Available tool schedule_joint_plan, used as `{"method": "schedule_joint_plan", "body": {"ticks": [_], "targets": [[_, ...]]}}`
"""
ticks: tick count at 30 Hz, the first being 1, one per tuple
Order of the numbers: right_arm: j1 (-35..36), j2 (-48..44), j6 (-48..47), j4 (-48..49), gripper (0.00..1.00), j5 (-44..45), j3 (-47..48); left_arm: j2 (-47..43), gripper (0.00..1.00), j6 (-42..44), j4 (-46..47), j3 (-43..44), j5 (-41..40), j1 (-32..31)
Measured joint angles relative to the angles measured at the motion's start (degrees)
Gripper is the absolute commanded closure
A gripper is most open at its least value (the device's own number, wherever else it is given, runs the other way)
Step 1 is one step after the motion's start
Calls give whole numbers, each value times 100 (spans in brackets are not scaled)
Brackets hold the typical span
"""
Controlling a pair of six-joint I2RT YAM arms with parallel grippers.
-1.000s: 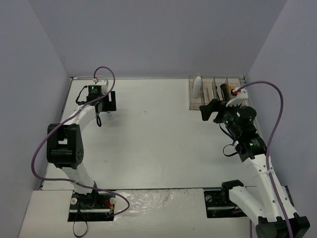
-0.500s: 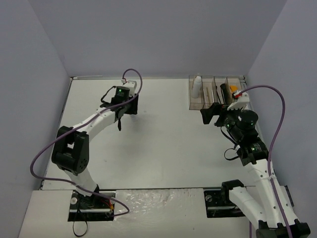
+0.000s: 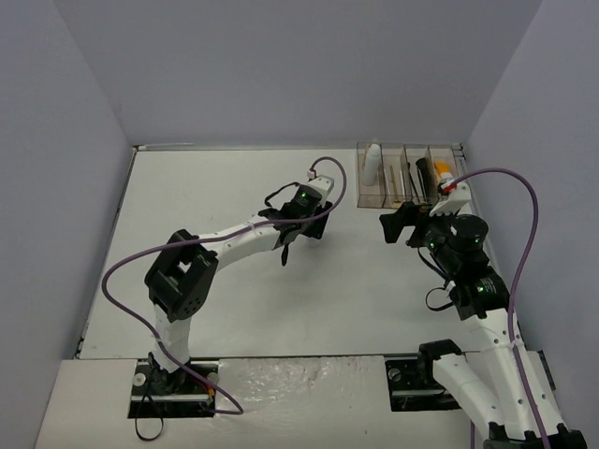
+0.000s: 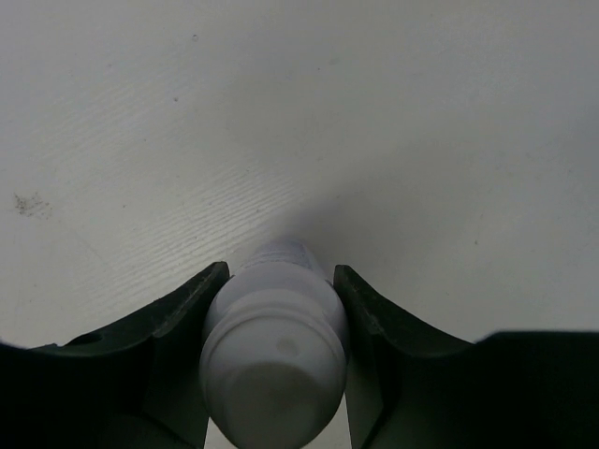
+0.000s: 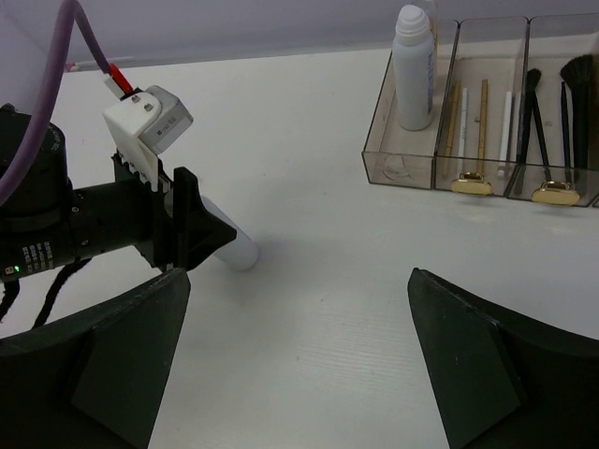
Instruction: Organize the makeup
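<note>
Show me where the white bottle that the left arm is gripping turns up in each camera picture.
Top external: not visible; it is hidden under the left gripper, mid-table.
Left wrist: bottom centre, the white bottle is clamped between the dark fingers.
Right wrist: left of centre, its end pokes out below the gripper.
Shared landmark: the left gripper holding it.

The white bottle [image 4: 274,374] looks smooth matt plastic, the table [image 4: 421,112] finely grained and matt, the box [image 5: 398,164] clear glossy plastic.
</note>
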Motion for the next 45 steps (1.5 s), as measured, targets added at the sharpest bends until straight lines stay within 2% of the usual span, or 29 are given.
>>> {"method": "schedule_joint_plan", "body": {"ticks": [3, 7, 9, 14, 18, 23, 28, 35, 41, 45], "targets": [[0, -3, -2, -79, 0, 0, -26, 35, 45, -48, 20, 5, -50, -44], [0, 0, -10, -146, 0, 0, -60, 35, 14, -135, 29, 5, -150, -47], [0, 3, -23, -168, 0, -3, -63, 35, 4, -154, 27, 5, -185, -49], [0, 97, -113, -216, 0, -71, -63, -48, 3, -157, -84, 58, -292, -79], [5, 253, -210, -255, 0, -140, -48, -503, 3, -120, -312, 111, -447, -82], [95, 633, -329, -228, 0, -216, 106, -1557, 3, -94, -599, 186, -828, 0], [793, 1166, -478, 105, 0, -30, 172, -2893, 3, -14, -975, 69, -1150, 575], [1788, 2442, -646, 1133, 0, 429, 239, -4694, 3, 181, -1753, -889, -1677, 1601], [2352, 3382, -789, 2022, 3, 706, 302, -6156, 3, 358, -2219, -2194, -1989, 1863], [2594, 3977, -865, 2438, 4, 896, 412, -6646, 3, 448, -2285, -2783, -2170, 1947]]}}
